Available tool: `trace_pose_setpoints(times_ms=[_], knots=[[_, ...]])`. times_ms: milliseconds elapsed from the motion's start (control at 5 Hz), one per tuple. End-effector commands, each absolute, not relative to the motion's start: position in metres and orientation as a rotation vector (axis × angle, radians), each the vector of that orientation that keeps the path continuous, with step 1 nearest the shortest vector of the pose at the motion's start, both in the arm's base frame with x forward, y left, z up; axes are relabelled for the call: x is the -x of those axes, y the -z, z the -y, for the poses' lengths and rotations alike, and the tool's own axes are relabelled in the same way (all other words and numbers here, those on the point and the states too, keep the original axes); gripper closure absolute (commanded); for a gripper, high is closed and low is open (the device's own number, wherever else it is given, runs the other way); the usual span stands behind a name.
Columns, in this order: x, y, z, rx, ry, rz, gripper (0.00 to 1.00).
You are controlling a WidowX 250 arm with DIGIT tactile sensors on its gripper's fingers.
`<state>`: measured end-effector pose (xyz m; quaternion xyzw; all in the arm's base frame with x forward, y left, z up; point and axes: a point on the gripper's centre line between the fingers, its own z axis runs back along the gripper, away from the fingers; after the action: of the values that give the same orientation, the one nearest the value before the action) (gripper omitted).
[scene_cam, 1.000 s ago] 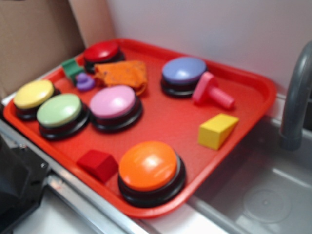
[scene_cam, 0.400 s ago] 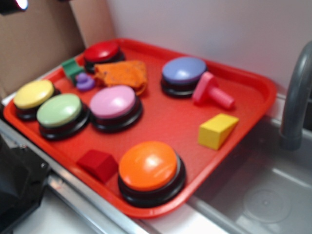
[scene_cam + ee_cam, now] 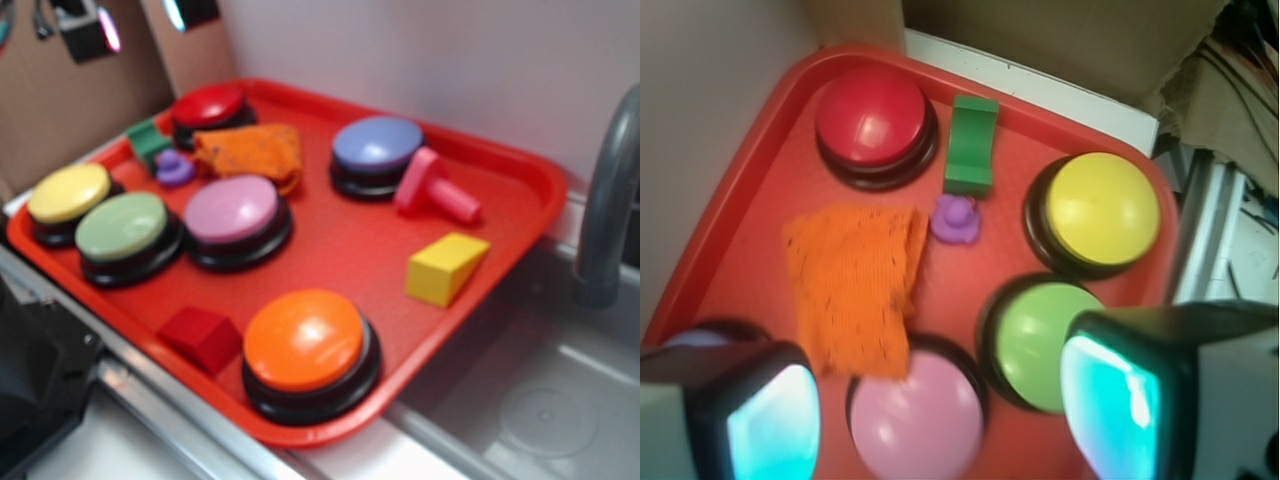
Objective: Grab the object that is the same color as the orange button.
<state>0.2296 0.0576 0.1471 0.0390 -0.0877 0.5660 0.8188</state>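
Note:
The object, a wrinkly orange cloth (image 3: 250,150), lies at the back of the red tray (image 3: 340,250), between the red and pink buttons. In the wrist view the cloth (image 3: 850,290) sits left of centre on the tray (image 3: 740,200), its near edge lapping the pink button. The orange button (image 3: 305,340) stands at the tray's front edge, out of the wrist view. My gripper (image 3: 135,20) hangs high at the top left, above the tray's back left corner. In the wrist view the gripper (image 3: 950,415) is open, nothing between its fingers.
On the tray: red button (image 3: 208,105), green block (image 3: 148,140), purple piece (image 3: 174,168), yellow button (image 3: 68,192), green button (image 3: 122,226), pink button (image 3: 232,208), blue button (image 3: 377,145), pink peg (image 3: 430,190), yellow wedge (image 3: 445,268), red block (image 3: 200,335). A grey faucet (image 3: 605,200) stands right.
My gripper has come into the exterior view at the top left and now shows lower and further right than before. Nothing on the tray has moved.

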Motion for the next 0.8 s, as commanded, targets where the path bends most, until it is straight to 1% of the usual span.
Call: trace_pose_setpoints(times_ms=[0, 200, 400, 600], knots=[[-0.256, -0.110, -0.081, -0.086, -1.275, 0.239, 0.00], [-0.262, -0.085, -0.080, -0.065, -1.231, 0.227, 0.00], [-0.265, -0.066, -0.080, -0.040, -1.206, 0.219, 0.00], [-0.267, -0.046, -0.080, 0.069, -1.168, 0.181, 0.00]])
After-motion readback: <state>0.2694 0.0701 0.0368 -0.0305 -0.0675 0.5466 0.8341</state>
